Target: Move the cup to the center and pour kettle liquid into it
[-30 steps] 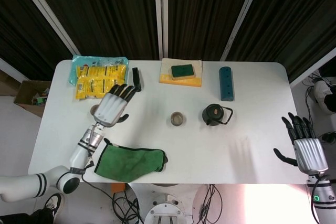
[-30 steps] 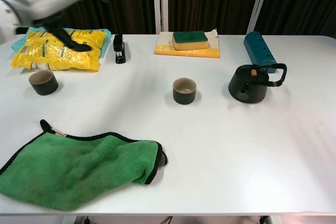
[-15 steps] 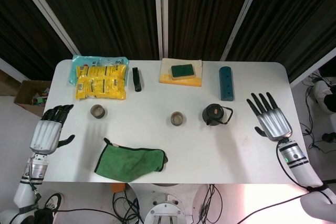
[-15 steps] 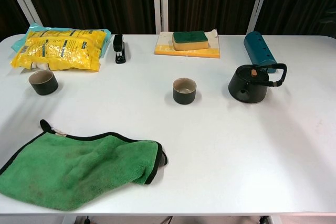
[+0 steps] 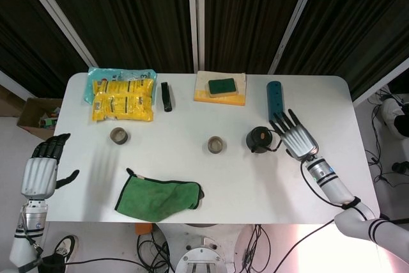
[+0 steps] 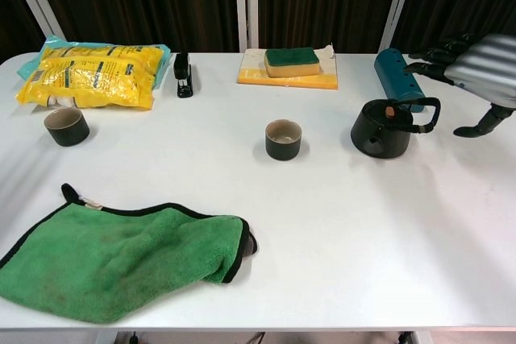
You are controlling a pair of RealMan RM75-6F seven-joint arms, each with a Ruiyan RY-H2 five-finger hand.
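A dark cup (image 5: 216, 144) (image 6: 283, 138) with a pale inside stands upright near the middle of the white table (image 5: 211, 183). To its right sits the black kettle (image 5: 261, 139) (image 6: 383, 129), handle pointing right. My right hand (image 5: 294, 136) (image 6: 476, 66) hovers just right of the kettle handle, fingers spread, holding nothing. A second dark cup (image 5: 118, 135) (image 6: 66, 126) stands at the left. My left hand (image 5: 39, 169) hangs off the table's left edge, fingers apart and empty; the chest view does not show it.
A green cloth (image 5: 160, 197) (image 6: 121, 255) lies at the front left. Along the back are a yellow snack bag (image 5: 121, 97), a black stapler (image 5: 167, 96), a green sponge on a yellow board (image 5: 222, 87) and a teal cylinder (image 5: 275, 100).
My right hand has swept in from the table's right edge to just beside the kettle handle. My left hand drew back from above the left cup to off the table's left side.
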